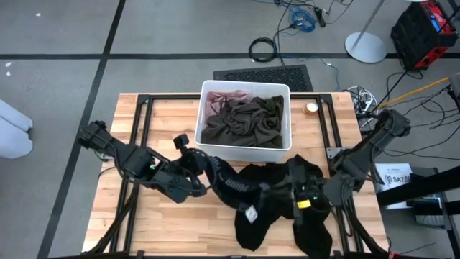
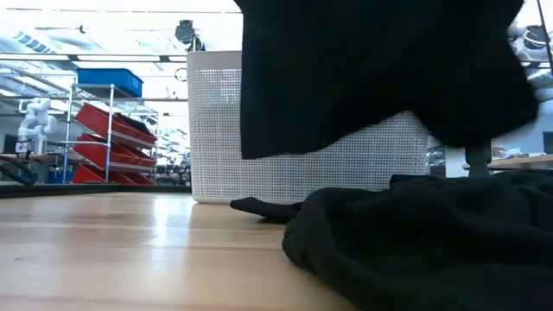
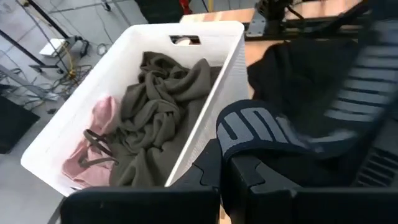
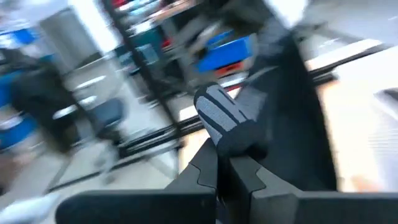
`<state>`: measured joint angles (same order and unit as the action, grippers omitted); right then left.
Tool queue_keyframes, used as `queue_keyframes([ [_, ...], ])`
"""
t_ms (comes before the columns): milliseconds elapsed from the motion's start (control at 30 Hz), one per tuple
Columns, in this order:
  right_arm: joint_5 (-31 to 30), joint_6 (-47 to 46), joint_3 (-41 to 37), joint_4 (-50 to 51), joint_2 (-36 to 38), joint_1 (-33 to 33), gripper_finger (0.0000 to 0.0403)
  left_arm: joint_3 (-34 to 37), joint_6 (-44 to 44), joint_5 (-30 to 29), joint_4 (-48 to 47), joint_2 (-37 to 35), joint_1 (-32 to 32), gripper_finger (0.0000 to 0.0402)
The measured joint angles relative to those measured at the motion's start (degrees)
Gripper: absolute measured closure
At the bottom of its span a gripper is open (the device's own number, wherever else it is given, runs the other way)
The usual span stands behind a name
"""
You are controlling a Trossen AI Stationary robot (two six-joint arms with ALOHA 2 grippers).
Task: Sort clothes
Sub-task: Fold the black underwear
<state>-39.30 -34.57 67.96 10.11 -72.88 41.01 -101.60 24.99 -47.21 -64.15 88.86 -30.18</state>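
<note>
Two garments (image 1: 244,119) in the bin (image 1: 246,152), another garment (image 1: 277,198) on table (image 1: 144,223) before it

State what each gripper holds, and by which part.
Both grip the black fabric garment in front of the white plastic bin. The left gripper is shut on its grey lettered waistband; the right gripper is shut on a grey ribbed edge.

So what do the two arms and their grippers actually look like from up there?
Both arms are dark, jointed links. The left gripper and the right gripper each end in two black, blocky fingers. The right arm carries a yellow marking near its wrist. A cable is clearly visible on the left arm.
</note>
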Motion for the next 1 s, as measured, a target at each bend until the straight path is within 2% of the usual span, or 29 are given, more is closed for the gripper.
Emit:
queue_keyframes([
  [33, -0.43, -0.02, 0.00, 1.42, 0.20, -0.12, 0.0403, 0.00, -0.02, 0.47, -0.22, 0.03, -0.16, 0.0396],
  [167, 8.12, 0.07, -0.02, 4.22, -0.59, -2.56, 0.0403, 0.00, 2.19, 2.89, -6.68, 0.86, -0.28, 0.0396],
  [267, 10.56, 0.08, -0.09, 3.89, -1.86, -3.22, 0.0403, 1.22, 6.50, 4.44, -11.39, 1.83, -0.57, 0.0396],
  [467, 14.40, -1.78, -0.09, 3.94, -5.88, -2.20, 0.0403, 13.03, 12.72, 8.41, -9.24, 1.88, -4.13, 0.0396],
  [567, 16.37, -3.53, -0.09, 3.72, -8.92, -1.63, 0.0403, 21.42, 17.33, 9.47, -2.28, 1.89, -6.89, 0.0396],
  [700, 17.69, -5.35, -0.09, 1.29, -14.85, -1.99, 0.0403, 32.42, 20.96, 11.39, 15.38, 1.93, -10.38, 0.0396],
  [867, 25.09, -6.42, -0.09, -7.38, -22.72, -3.86, 0.0403, 42.53, 21.74, 11.90, 36.15, 1.95, -12.35, 0.0396],
  [1000, 29.65, -6.79, -0.09, -13.51, -27.01, -5.34, 0.0403, 46.24, 22.38, 17.91, 40.75, 1.95, -12.34, 0.0391],
])
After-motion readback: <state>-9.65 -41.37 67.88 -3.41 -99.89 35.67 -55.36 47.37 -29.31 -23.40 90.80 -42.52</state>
